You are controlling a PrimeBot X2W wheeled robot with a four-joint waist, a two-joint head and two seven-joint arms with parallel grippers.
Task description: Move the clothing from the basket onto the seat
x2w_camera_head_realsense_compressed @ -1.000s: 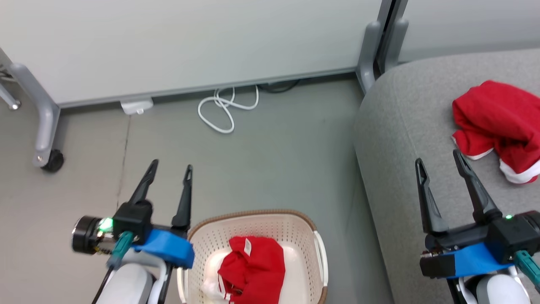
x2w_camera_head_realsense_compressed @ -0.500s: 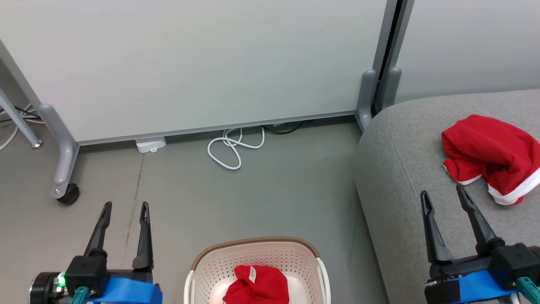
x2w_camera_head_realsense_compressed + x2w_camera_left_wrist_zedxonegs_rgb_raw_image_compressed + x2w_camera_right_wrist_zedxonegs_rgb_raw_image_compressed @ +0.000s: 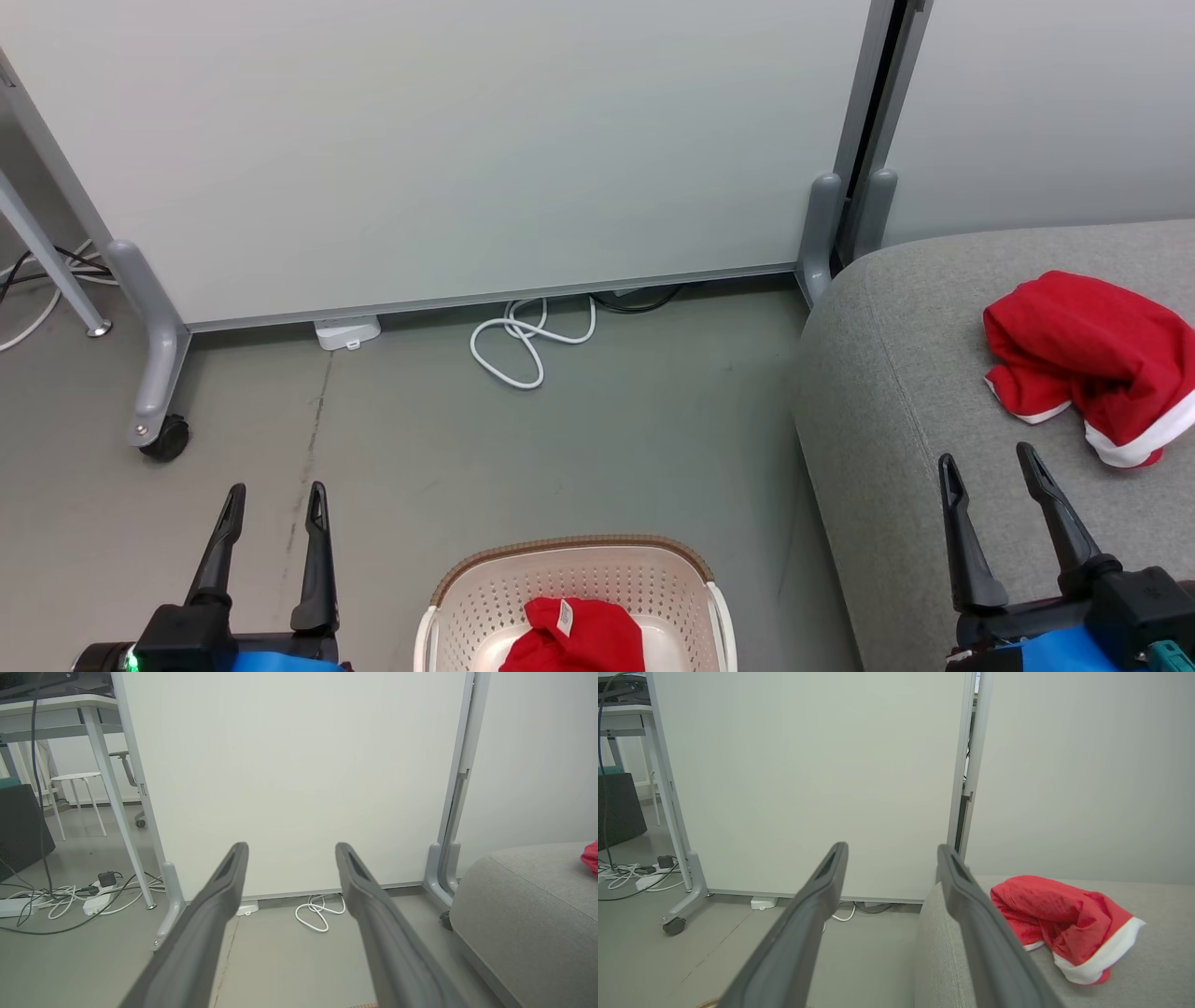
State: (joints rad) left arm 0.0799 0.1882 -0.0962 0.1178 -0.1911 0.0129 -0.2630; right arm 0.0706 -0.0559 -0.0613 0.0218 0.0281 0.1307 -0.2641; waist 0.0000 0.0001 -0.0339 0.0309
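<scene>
**First garment lies on seat; second garment is left in basket.**
Left gripper and right gripper are both empty, fingers apart, well clear of any cloth. Risk: the basket sits at the head view's bottom edge, partly cut off, so a reach judged from here may snag the rim or drag the basket. Against the earlier frames the whole view has shifted, so the camera has moved; the left gripper stands farther from the basket than a second ago.

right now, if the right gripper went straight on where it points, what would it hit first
Probably the white panel: the right gripper aims at it, passing left of the red garment; depth unclear.
</scene>
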